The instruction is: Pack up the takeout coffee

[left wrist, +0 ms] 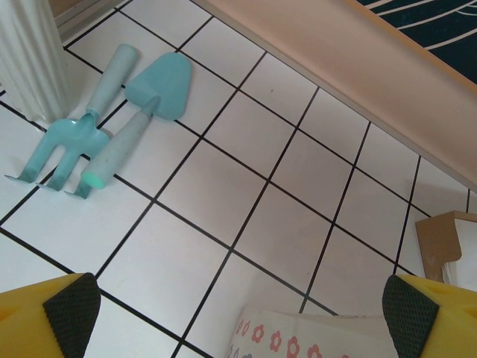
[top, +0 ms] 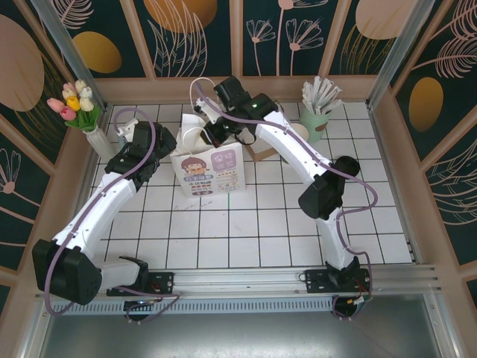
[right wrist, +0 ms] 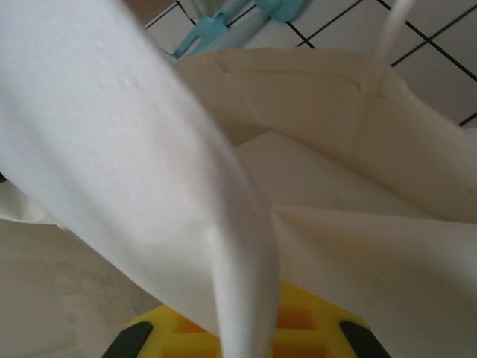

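Pinching paper bag [top: 209,175] rim: right gripper [right wrist: 238,339], clenched | bag upright, mouth up | left gripper [left wrist: 240,309] spread wide

The bag [right wrist: 358,246] is matt, creased white paper. The surface [left wrist: 216,186] is smooth, glossy white tile. The trowel [left wrist: 159,86] looks like smooth plastic.
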You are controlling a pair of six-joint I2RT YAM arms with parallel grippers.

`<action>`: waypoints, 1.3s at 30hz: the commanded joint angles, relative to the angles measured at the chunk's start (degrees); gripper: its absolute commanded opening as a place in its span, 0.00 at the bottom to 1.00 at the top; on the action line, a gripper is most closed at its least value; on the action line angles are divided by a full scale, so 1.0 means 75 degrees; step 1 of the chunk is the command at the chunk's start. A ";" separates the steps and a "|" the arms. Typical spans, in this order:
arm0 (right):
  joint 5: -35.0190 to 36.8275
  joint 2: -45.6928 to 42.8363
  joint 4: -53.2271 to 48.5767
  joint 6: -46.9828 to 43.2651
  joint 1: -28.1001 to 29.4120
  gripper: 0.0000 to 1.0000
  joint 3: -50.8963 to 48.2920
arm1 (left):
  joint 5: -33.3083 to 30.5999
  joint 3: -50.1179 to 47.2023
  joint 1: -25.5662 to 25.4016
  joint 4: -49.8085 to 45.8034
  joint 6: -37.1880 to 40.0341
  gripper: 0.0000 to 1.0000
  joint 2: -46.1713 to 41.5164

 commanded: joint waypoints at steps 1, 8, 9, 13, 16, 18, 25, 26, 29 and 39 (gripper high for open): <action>0.0104 -0.0006 -0.0375 0.0056 0.0096 0.13 0.0059 | 0.0157 -0.0067 0.0049 0.0140 0.0081 0.99 -0.0082; -0.0452 -0.0616 -0.0769 -0.1308 0.0266 0.44 -0.0235 | 0.0057 -0.0025 0.0065 0.0148 0.0061 0.99 0.0029; -0.0279 -0.0772 -0.0533 -0.1238 0.0238 0.45 -0.0376 | 0.0016 -0.0016 0.0063 0.0136 0.0058 0.98 0.0035; -0.0355 -0.1070 -0.0052 -0.1168 0.0071 0.44 -0.0712 | -0.0102 0.0040 0.0108 0.0075 0.0064 0.99 0.0023; -0.0496 -0.1099 -0.0105 -0.1390 0.0043 0.46 -0.0877 | -0.0112 0.0022 0.0212 0.0072 0.0033 0.99 0.0001; -0.0529 -0.1100 -0.0206 -0.1485 0.0043 0.49 -0.0862 | -0.0156 0.0094 0.0300 -0.0009 0.0049 0.98 -0.0024; -0.0278 -0.1650 0.0343 -0.1636 0.0009 0.55 -0.1401 | -0.0658 0.0233 0.0429 -0.0074 0.0222 0.99 -0.0404; -0.0295 -0.1754 0.0481 -0.1725 -0.0013 0.49 -0.1648 | -0.0719 0.0233 0.0438 -0.0093 0.0254 0.99 -0.0390; -0.0492 -0.1750 0.0605 -0.1832 -0.0062 0.24 -0.2066 | -0.0810 0.0167 0.0450 -0.0106 0.0230 0.99 -0.0263; -0.0562 -0.0747 0.0042 -0.1529 -0.0044 0.20 -0.1594 | 0.0474 -0.0334 0.0441 0.0757 -0.0180 0.99 0.0582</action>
